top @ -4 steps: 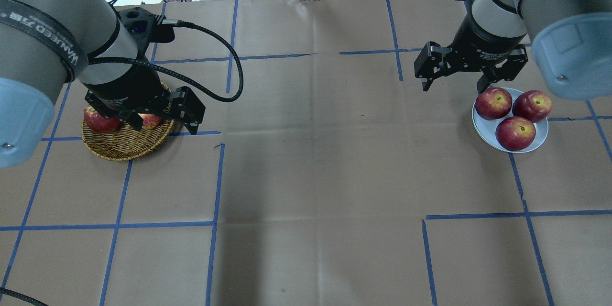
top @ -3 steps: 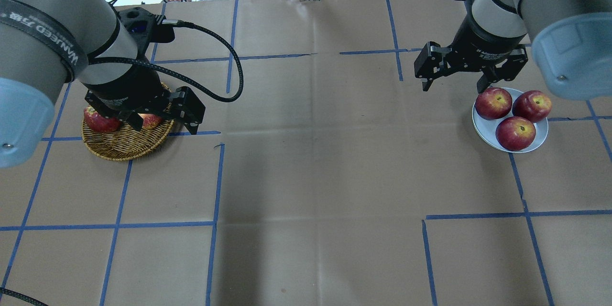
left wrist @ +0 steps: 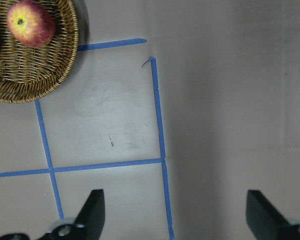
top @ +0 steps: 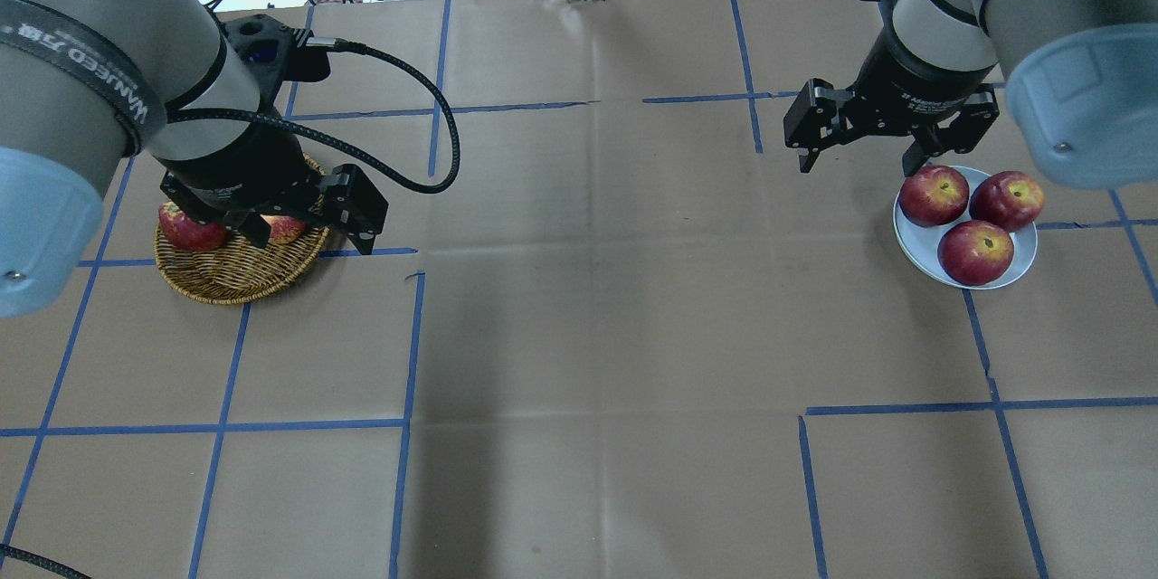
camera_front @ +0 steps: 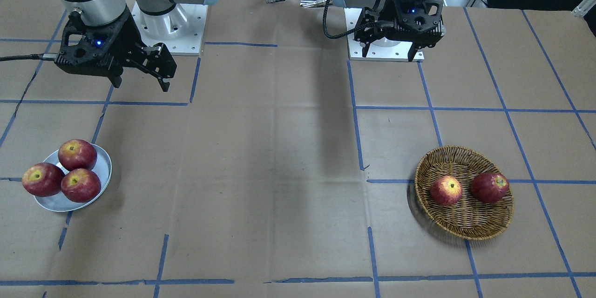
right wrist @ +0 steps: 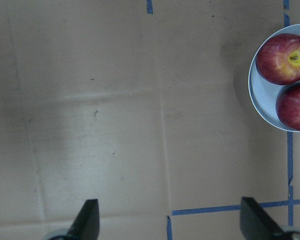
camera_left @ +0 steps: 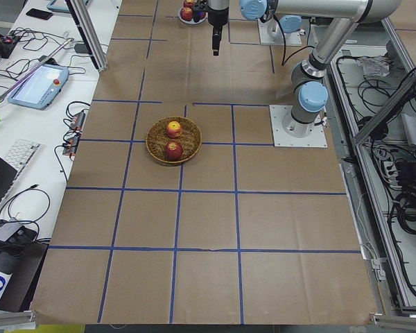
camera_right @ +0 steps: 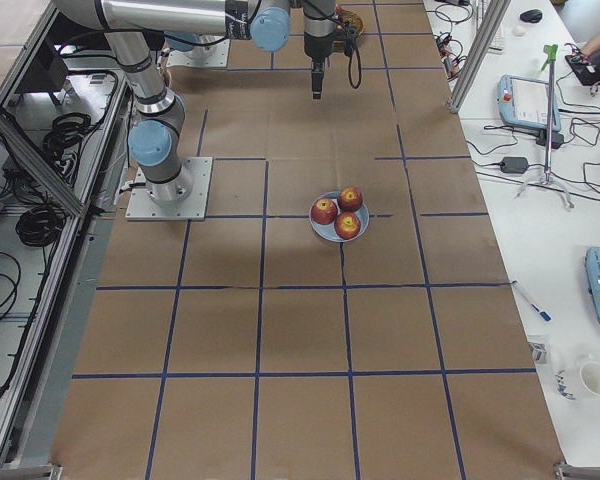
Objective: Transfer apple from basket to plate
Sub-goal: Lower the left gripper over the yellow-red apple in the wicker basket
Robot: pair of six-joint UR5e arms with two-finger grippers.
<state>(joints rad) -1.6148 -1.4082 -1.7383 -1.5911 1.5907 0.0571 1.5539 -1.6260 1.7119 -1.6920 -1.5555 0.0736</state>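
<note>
The left gripper, jaws spread and empty, hangs high over the middle of the table's depth, while the apple sits in the basket toward the operators' edge, likely firm, smooth, bruisable, best pinched across its widest girth.

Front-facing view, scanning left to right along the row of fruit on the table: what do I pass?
plate carrying three red apples → basket, and inside it the apple → darker apple

A robotics lab: a table gridded with blue tape, teach pendants, a keyboard and loose cables alongside.
</note>
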